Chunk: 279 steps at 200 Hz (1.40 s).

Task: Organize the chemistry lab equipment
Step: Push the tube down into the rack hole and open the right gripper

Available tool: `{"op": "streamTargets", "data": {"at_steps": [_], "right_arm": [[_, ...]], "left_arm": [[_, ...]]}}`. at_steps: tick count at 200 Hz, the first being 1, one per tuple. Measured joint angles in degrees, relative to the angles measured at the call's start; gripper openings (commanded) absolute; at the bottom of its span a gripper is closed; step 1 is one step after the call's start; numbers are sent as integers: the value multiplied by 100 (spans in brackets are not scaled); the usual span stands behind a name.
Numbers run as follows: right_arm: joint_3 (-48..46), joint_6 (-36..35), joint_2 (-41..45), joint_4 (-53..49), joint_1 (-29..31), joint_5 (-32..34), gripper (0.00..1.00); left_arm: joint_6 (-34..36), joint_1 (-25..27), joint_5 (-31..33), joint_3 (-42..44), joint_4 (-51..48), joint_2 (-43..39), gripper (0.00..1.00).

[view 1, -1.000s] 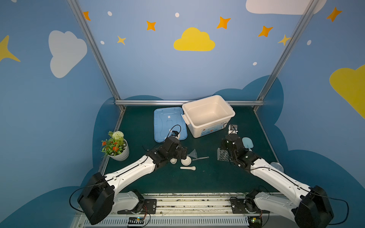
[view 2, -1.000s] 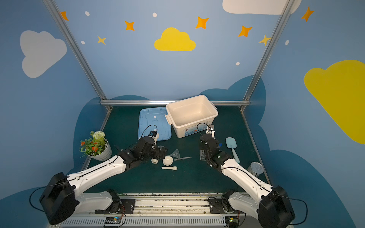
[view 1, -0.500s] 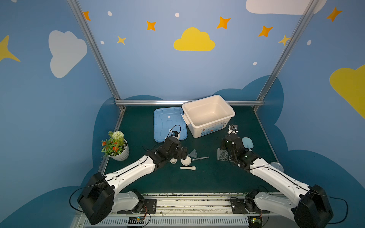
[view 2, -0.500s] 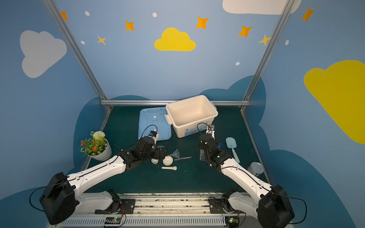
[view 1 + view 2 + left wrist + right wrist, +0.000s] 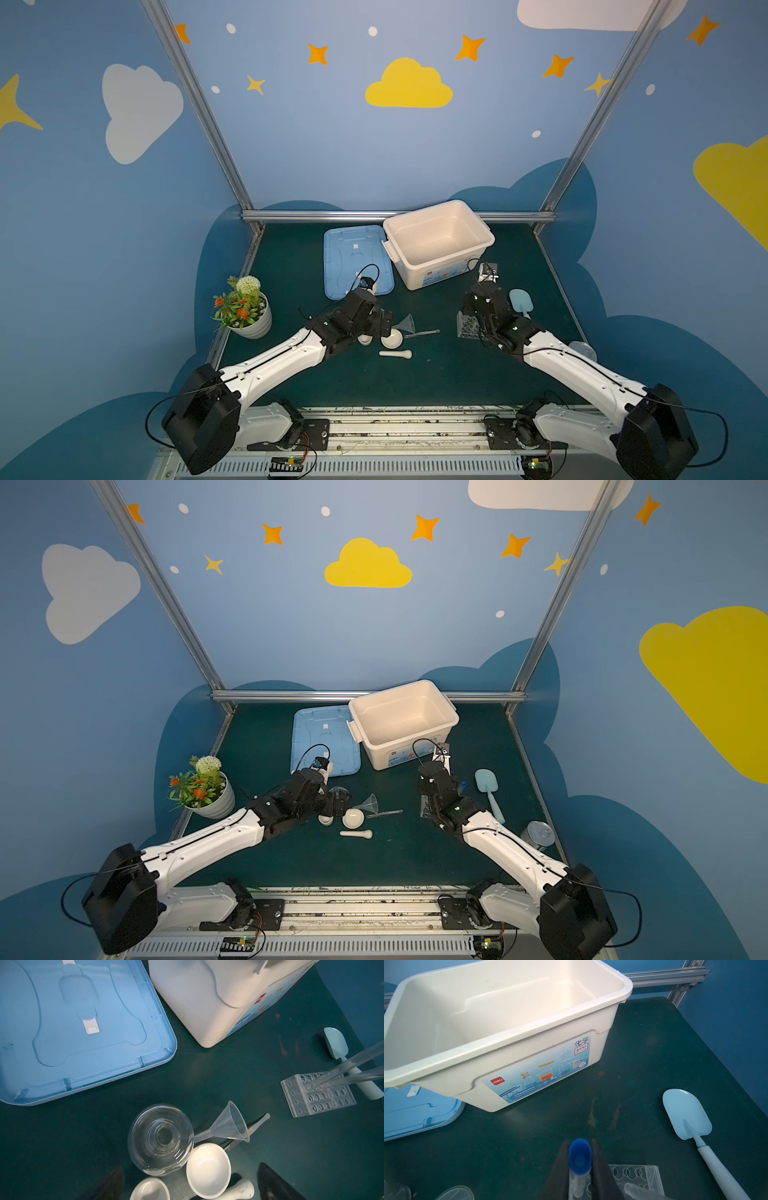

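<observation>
In both top views my left gripper (image 5: 383, 326) hangs low over the cluster in the middle of the desk (image 5: 291, 266): small cup (image 5: 365, 339), mortar (image 5: 391, 338), pestle (image 5: 395, 354), funnel (image 5: 408, 322) and thin rod (image 5: 423, 333). My right gripper (image 5: 440, 791) is down over the clear rack (image 5: 426, 808), which stands well apart from that cluster, near the open bin (image 5: 432, 266). Nothing lies in the bin.

From the left wrist, my jaws are spread wide and hold nothing. The flask (image 5: 161, 1139) stands upright just ahead of them, with the mortar right against it. The funnel lies on its side with its spout at the flask wall. The crowding is my worry. If I come down for the flask, one finger may land on the mortar or the cup. The slick round wall could also slip out and send the funnel rolling into the rod. This view also shows two test tubes (image 5: 353, 1059) leaning steeply in the rack.

From the right wrist, my jaws are closed on a test tube (image 5: 580, 1167) just below its blue cap. Its lower end runs down toward the rack's holes, but I cannot tell whether it is seated. A second tube (image 5: 639, 1190) lies close by. If I let go while it leans, I judge it could lever out or tip the light rack. Pressing down off-axis could drag the rack across the desk or bump the neighbour.
</observation>
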<state>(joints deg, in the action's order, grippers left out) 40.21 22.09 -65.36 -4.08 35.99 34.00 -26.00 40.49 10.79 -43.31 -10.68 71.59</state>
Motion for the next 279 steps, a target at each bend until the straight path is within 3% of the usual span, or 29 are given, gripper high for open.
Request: {"op": "streamTargets", "data": {"at_steps": [279], "right_arm": [[149, 9, -310, 131, -39, -33, 3]], "left_arm": [[-37, -37, -2, 74, 0, -15, 100]]}}
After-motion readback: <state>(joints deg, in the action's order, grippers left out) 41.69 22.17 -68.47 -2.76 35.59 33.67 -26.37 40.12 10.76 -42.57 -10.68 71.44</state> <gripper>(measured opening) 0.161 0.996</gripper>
